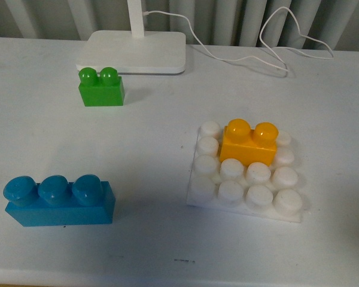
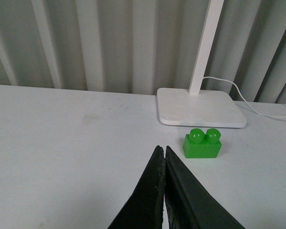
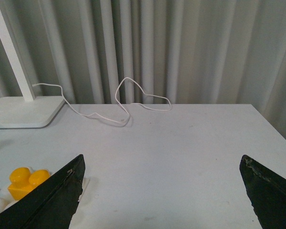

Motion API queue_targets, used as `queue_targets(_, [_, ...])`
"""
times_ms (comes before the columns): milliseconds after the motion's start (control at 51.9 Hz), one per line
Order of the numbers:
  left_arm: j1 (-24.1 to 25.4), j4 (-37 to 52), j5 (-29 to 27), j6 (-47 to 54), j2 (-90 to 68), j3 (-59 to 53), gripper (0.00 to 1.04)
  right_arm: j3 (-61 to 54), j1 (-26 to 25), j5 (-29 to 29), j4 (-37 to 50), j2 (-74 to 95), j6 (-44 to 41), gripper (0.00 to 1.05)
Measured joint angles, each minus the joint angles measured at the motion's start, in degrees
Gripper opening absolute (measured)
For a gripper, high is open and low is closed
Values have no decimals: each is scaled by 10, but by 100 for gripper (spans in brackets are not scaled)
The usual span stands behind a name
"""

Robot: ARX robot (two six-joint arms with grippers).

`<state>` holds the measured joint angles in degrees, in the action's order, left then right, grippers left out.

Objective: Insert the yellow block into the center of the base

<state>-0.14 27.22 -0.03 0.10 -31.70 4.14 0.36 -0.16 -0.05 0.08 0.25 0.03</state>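
Now, what we see:
Left gripper: its two black fingers are pressed together with nothing between them. It hangs over bare table, and we see it only in the left wrist view.
Right gripper: we see its fingers spread very wide, holding nothing and touching nothing.
Yellow block: it sits upright on the base, on the back rows near the middle, studs up.
Base: the white stud plate lies flat on the table, to our right.
Green brick: just in front of the lamp stand.
Blue brick: near the front, well to our left.
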Motion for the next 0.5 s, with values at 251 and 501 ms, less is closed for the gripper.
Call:
queue_targets(251, [0, -42, 0, 0, 60, -17, 4, 0, 0, 0, 0, 0, 0, 95])
queue_targets(501, [0, -67, 0, -1, 113, -35, 4, 0, 0, 0, 0, 0, 0, 95])
